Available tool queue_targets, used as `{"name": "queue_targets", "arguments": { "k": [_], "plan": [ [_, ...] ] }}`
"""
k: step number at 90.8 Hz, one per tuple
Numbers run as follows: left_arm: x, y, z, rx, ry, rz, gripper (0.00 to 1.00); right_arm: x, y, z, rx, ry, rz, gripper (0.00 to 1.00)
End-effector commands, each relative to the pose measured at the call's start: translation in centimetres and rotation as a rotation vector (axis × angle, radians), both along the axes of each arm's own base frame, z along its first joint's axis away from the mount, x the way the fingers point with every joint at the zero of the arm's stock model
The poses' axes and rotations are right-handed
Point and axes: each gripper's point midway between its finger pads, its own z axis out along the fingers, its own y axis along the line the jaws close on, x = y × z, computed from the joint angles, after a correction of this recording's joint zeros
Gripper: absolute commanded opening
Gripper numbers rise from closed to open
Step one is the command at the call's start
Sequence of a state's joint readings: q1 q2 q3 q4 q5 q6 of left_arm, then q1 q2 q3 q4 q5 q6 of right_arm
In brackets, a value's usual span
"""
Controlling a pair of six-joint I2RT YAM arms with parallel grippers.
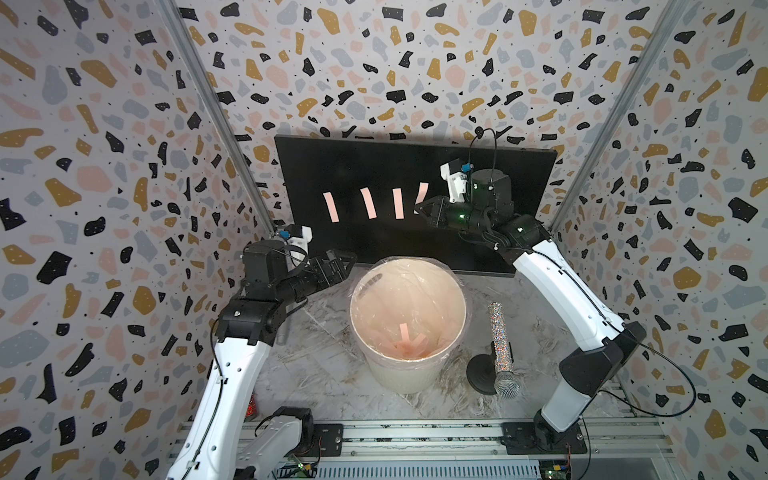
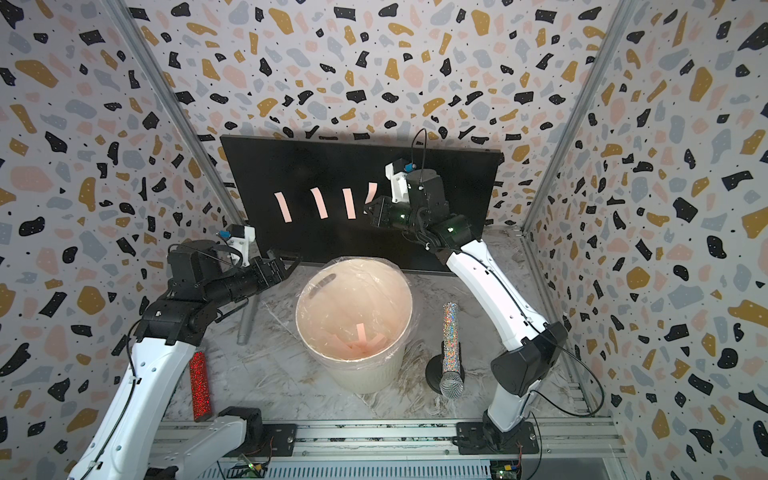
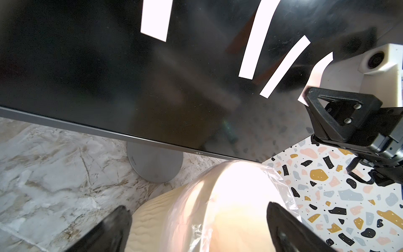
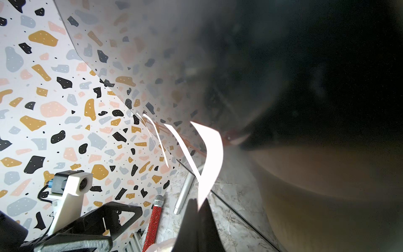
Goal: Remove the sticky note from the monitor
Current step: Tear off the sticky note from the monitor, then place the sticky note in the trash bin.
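- Right fingers [image 4: 196,210], closest to the wrist lens: pinched shut on the lower tip of the sticky note [image 4: 212,152]. The strip bows up from the grip to the monitor [image 1: 374,166], where its top end looks stuck to the glass.
- The held note is the end one of a row of four on the dark screen, on the right arm's side. The three other notes [image 1: 368,203] lie flat, each apart from its neighbour.
- Left fingers [image 3: 283,227]: spread wide, holding nothing, low beside the rim of the bin [image 1: 401,380], under the monitor's bottom edge.
- Risk, slip or tear: only the paper's tip is gripped. A sharp tug straight out could pull it free of the fingers or rip it, leaving a scrap on the glass. Likely safer to peel along the strip.
- Risk, screen contact: the fingers sit close to the glass. Any drift inward would scrape it or rock the monitor on its stand [image 3: 154,161].
- Risk, neighbours: a sideways swing could brush the next note loose.
- Risk, release: the adhesive may cling to a finger over the bin, so the note fails to drop.
- Risk, arms: the route to the bin passes near the left fingers, so a clash is possible if both arms move.
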State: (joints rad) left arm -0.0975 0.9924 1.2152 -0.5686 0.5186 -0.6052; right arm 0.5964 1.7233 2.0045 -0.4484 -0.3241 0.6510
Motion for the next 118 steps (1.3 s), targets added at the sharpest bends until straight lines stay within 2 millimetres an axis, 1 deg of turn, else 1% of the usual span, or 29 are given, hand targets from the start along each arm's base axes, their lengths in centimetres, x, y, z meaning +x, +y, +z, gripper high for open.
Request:
{"name": "queue_targets", "arguments": {
  "k": [1,25,52,63,77,86,118],
  "plan": [
    [-0.5,-0.2,1.4,0.001,-0.056,-0.018,1.0,-0.1,-0.8,0.9,0.023,-0.007,-0.017,0.0],
    [-0.5,-0.2,1.4,-0.002,-0.057,-0.019,0.99,-0.5,-0.8,0.6,0.022,0.003,-0.005,0.0],
    [-0.5,-0.2,1.4,-0.003,-0.057,-0.018,0.99,-1.2,-1.1,-0.3,0.01,0.022,0.007,0.0],
    [-0.6,-0.2,1.4,-0.003,-0.058,-0.018,0.99,-1.8,-1.2,-0.6,0.01,0.032,0.02,0.0],
    [-0.5,-0.3,1.3,-0.007,-0.054,-0.017,0.99,-2.5,-1.5,-1.7,0.009,0.061,0.027,0.0],
    [-0.6,-0.3,1.3,-0.01,-0.056,-0.018,0.99,-3.1,-1.6,-2.1,0.019,0.072,0.036,0.0],
    [-0.5,-0.3,1.3,-0.011,-0.054,-0.018,0.99,-5.6,-1.9,-2.0,0.052,0.112,0.091,0.0]
  ]
}}
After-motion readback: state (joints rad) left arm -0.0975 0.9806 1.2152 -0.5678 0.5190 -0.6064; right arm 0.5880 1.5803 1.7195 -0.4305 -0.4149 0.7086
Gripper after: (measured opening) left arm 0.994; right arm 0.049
